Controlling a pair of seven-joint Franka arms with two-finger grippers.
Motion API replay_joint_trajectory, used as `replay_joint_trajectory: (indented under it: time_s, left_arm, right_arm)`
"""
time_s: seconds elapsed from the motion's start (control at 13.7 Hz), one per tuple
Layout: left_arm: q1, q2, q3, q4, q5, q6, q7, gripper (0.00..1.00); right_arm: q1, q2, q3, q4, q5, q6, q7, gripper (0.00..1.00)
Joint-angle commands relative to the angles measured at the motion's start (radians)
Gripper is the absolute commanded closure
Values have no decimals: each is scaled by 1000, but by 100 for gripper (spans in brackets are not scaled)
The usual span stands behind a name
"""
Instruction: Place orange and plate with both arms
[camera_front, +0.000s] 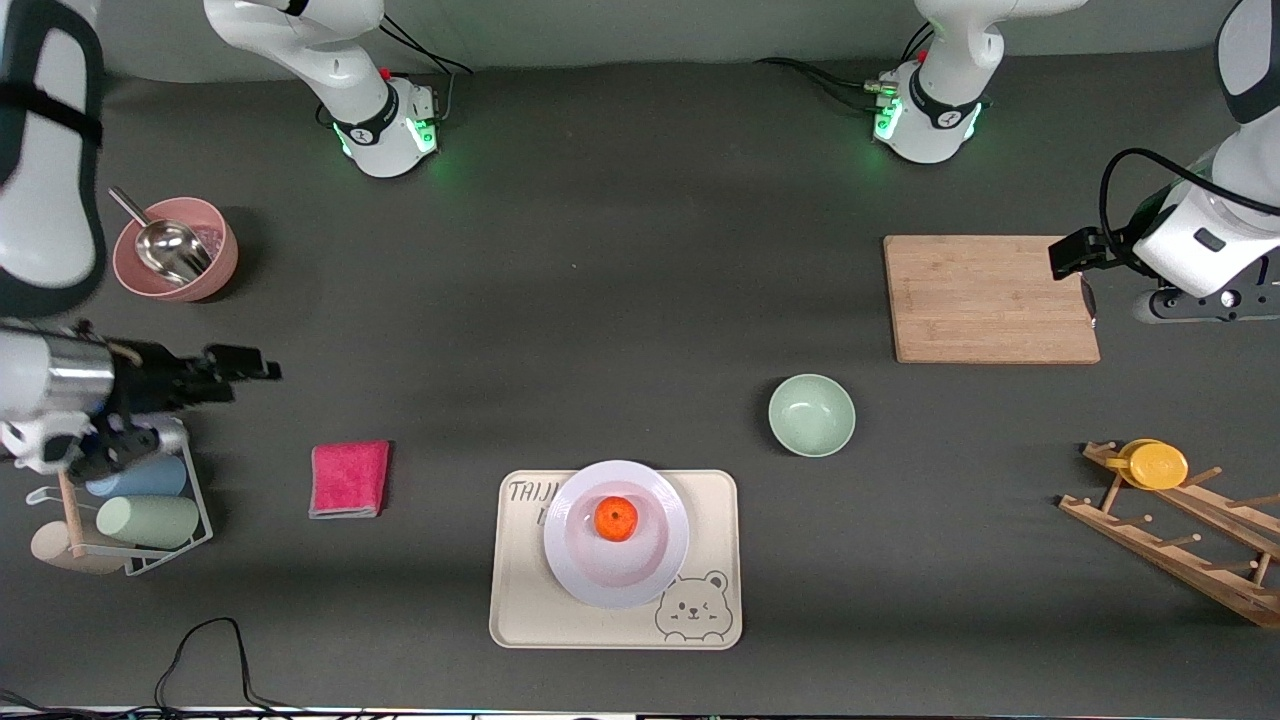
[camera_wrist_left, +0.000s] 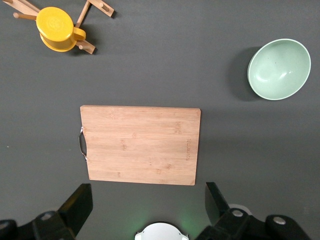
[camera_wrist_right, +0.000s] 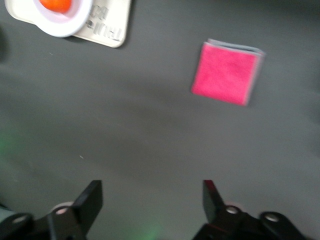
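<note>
just bright dimpled orange (camera_front: 616, 518) on pale plate (camera_front: 570, 570)

High front camera (facing robots) — wrist cameras downward.

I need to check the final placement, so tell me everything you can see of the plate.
The plate is round, shallow and pale lavender-white, with a wide rim and a smooth, glossy look. It lies flat and upright on the cream bear tray, covering part of the tray's printed lettering, its rim reaching the tray's edge farther from the front camera. The orange sits in its middle. No gripper touches it.
</note>
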Motion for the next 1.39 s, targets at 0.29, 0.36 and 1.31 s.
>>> replay_joint_trajectory:
  time_s: [0.29, 0.36, 1.31]
  left_arm:
    - [-13, -11, 7, 5, -7, -12, -19, 0]
    - [-11, -17, 7, 2, -7, -6, -19, 0]
    - [14, -83, 30, -16, -29, 20, -5, 0]
  right_arm:
    - [7, -229, 43, -165, -213, 29, 205, 0]
    - [-3, -236, 58, -165, -227, 35, 230, 0]
    - [-39, -208, 98, -137, -271, 121, 250, 0]
